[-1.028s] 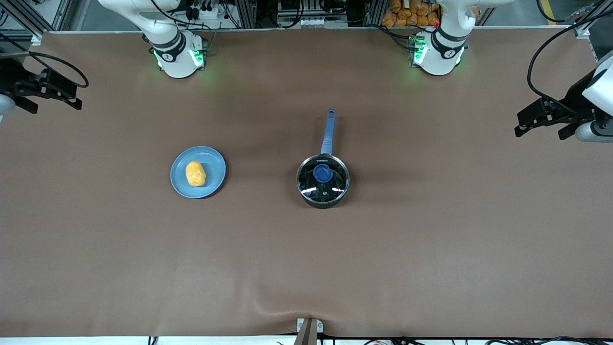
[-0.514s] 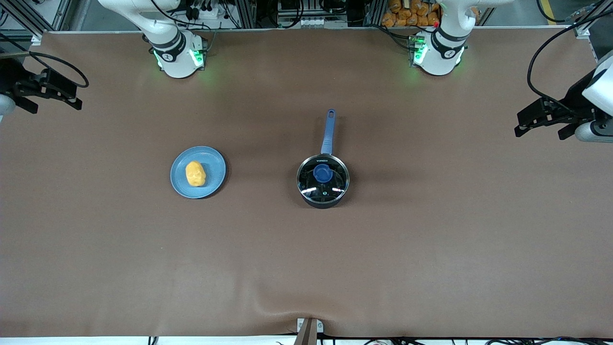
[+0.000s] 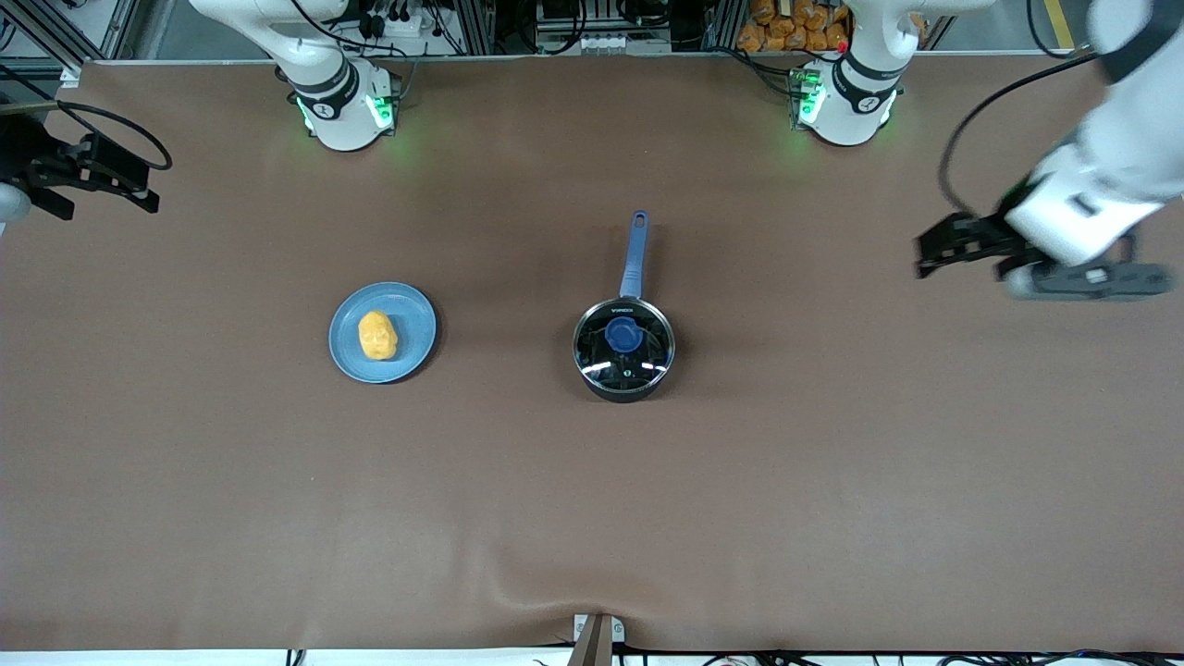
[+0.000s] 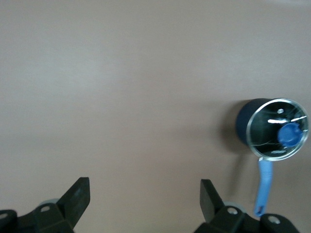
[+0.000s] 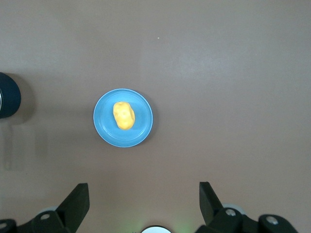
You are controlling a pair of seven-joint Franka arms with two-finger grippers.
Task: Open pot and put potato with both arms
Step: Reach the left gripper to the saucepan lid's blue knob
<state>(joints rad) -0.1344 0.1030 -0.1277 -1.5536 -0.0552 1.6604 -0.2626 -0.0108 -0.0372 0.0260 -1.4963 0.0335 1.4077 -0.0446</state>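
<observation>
Pot lidded at table centre, handle toward the bases; potato on plate toward the right arm's end; left gripper spread over bare table, presumably for the lid; right gripper spread, waiting.

I am looking over my brown table mat, lying flat with one ripple at the camera's edge | aluminium frame rails are standing along the bases' edge | orange items are piled there | light is falling evenly
</observation>
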